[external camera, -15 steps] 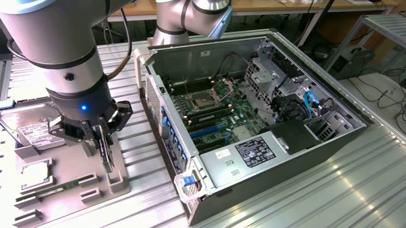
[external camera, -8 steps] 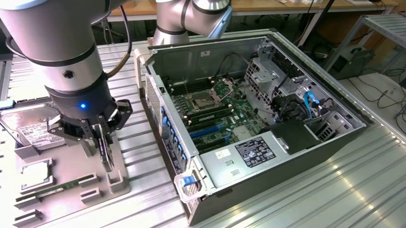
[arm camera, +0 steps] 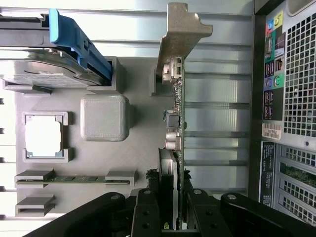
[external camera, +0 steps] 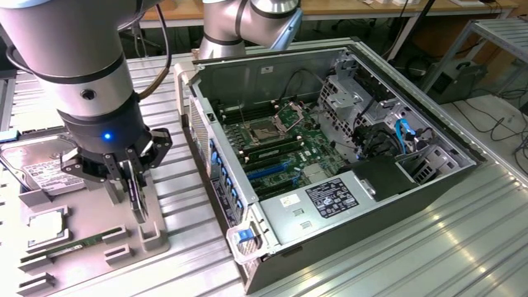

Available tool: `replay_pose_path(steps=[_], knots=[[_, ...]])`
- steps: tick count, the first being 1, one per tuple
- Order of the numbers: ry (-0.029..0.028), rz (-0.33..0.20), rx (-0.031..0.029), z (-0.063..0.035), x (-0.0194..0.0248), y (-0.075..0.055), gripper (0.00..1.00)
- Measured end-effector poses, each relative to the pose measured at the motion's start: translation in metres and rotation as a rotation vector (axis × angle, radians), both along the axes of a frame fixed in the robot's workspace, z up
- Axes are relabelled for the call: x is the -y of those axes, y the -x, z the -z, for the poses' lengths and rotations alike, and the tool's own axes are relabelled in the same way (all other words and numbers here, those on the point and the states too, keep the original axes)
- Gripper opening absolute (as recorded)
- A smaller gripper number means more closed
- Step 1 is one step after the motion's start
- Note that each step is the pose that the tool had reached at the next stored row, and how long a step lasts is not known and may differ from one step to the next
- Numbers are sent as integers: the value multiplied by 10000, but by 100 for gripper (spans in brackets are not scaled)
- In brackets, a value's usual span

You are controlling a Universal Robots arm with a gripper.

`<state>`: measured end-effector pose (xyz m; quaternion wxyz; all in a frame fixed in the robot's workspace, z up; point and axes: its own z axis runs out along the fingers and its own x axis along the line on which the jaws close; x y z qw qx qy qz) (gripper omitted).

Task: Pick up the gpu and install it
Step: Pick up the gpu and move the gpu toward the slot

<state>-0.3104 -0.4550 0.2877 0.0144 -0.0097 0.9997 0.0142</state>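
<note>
The gpu [external camera: 138,199] hangs on edge from my gripper above the grey parts tray [external camera: 95,263] at the exterior view's left, beside the open computer case. In the wrist view the gpu [arm camera: 178,116] appears edge-on as a thin green board, its silver bracket [arm camera: 180,34] at the far end. My gripper [external camera: 132,179] hangs straight down over it. The black fingers [arm camera: 146,213] press the card from both sides near its fan end, so the gripper [arm camera: 172,210] is shut on the gpu. The card's lower edge is clear above the tray's slot posts; it is lifted.
The tray holds a hard drive [external camera: 39,168], a CPU [arm camera: 43,138] and a RAM stick [arm camera: 74,179]. The open case [external camera: 462,145] with its motherboard [external camera: 281,145] lies at the exterior view's right; its rear panel [arm camera: 291,98] is close beside the tray.
</note>
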Motion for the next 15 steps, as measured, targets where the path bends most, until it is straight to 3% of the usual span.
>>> replay_pose_path(steps=[15], knots=[[1, 0, -2, -52, 0, -1, 27]])
